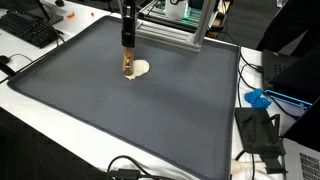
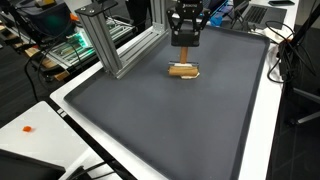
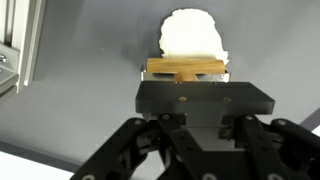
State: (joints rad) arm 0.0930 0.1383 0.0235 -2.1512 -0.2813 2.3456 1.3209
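Black metal two-fingered gripper (image 2: 184, 58), hung from an upright arm and pointing straight down at the mat. Jaws drawn in and clamped on a short light-brown wooden hand roller (image 3: 186, 67). No gap visible between fingertips and wood in both exterior views. Exact contact faces hidden behind the gripper body in the wrist view.

Held item: hand roller, held by its handle, directly beneath the fingertips, at or just off the surface; cannot tell which. Long axis level, running side to side across the wrist view and the second exterior view, but seen nearly end-on in the first.

Adjacent: cream-white rounded flat disc (image 3: 190, 35), lying on the mat just beyond the roller, on the side away from the wrist camera. Near edge covered by the roller in that view; touching or merely beside it, cannot tell.

Support: dark grey rubbery mat with raised rim (image 1: 150, 125). Gripper placed in the part nearest the frame. Wide open surface toward the remaining three edges, none of them close.

Obstruction: silver aluminium extrusion frame (image 2: 115, 45), standing at the mat's border, near the gripper but apart from it. Nearest hard thing; least room on that side.

Periphery, all off the mat and well apart: black computer keyboard (image 1: 28, 28), bright blue plastic object (image 1: 258, 98), loose black cables (image 1: 130, 168), small orange piece (image 2: 27, 129) on the white table (image 2: 30, 112).
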